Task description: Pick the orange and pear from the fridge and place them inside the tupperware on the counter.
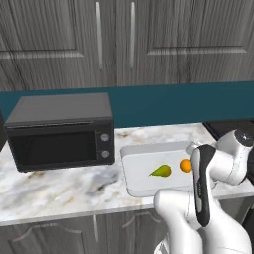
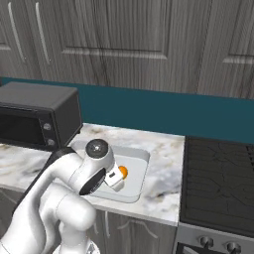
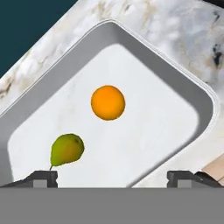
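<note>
A shallow white-grey tupperware (image 1: pixel 130 151) (image 2: pixel 141 154) (image 3: pixel 192 83) stands on the marbled counter (image 1: pixel 59 188) (image 2: pixel 163 193). Inside it lie the round orange (image 1: pixel 185 165) (image 2: pixel 122 171) (image 3: pixel 108 102) and, beside it, the yellow-green pear (image 1: pixel 161 171) (image 3: pixel 66 149), apart from each other. My gripper (image 3: pixel 113 177) hangs above the tray's near side, open, with nothing between its widely spread fingertips (image 3: pixel 43 177). The fridge is out of view.
A black microwave (image 1: pixel 59 131) (image 2: pixel 34 119) stands on the counter left of the tray. A dark stove top (image 2: pixel 218 178) (image 1: pixel 228 126) lies to its right. A teal backsplash and grey wall cabinets rise behind.
</note>
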Controlling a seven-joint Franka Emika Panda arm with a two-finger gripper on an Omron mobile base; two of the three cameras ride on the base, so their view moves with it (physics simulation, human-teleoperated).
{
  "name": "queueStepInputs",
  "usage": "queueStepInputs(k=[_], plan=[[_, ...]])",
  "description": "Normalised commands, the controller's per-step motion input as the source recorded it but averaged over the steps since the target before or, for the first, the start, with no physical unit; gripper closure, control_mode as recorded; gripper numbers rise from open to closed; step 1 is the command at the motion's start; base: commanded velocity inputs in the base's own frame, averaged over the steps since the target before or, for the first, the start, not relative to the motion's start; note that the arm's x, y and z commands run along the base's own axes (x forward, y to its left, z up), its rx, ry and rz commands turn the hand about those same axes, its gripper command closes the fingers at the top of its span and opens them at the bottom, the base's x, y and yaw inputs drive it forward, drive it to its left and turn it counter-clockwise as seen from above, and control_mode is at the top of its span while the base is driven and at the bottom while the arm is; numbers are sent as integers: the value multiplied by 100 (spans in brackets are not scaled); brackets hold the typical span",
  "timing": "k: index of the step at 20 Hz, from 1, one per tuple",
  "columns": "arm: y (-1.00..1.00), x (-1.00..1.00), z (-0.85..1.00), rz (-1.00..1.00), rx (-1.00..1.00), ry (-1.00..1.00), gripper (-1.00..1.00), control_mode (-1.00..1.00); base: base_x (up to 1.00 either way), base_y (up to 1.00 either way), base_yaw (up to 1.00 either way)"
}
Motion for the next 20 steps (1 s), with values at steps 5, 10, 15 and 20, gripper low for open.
queueStepInputs(k=[5, 10, 15, 20], plan=[[10, -31, 66, 0, 0, -10, -100, -100, 0, 0, 0], [12, -37, 71, 0, -2, -12, -100, -100, 0, 0, 0], [18, -38, 60, 0, -3, -3, -100, -100, 0, 0, 0], [29, -28, 50, 0, -4, 0, -100, -100, 0, 0, 0]])
